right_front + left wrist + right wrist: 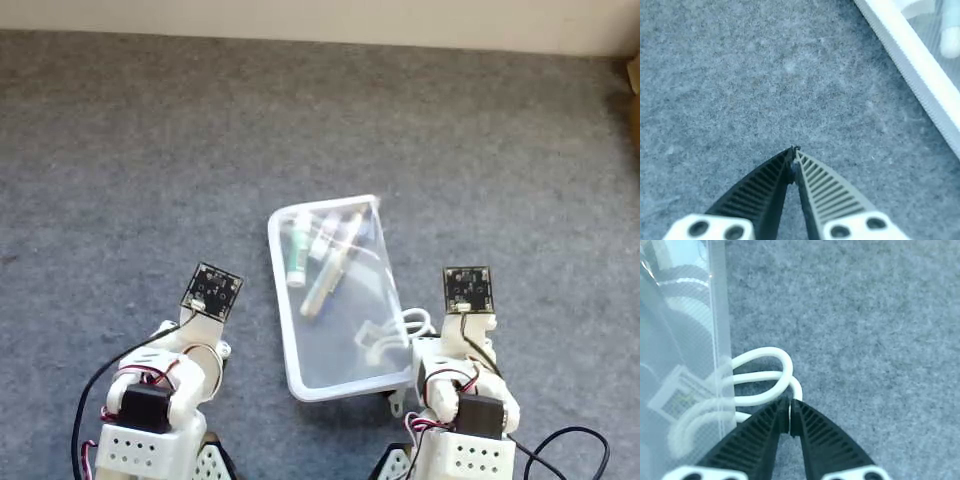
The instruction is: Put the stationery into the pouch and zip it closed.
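You find the left gripper (pixel 792 151) and right gripper (pixel 790 406), jaws closed, flanking the centre-frame clear plastic pouch (pixel 283 330): stationery (pixel 318 285) is loaded.

1. The table (pixel 150 150) is covered in grey, matt, fuzzy felt-like cloth.
2. The pouch (pixel 325 355) is clear, glossy plastic with a fine woven-mesh texture.
3. Its zip strip (pixel 912 65) is white, ribbed plastic.
4. The cord (pixel 767 351) is white, smooth and slightly shiny.
5. The left gripper (pixel 794 152) and right gripper (pixel 790 412) have matt, ridged plastic fingers.
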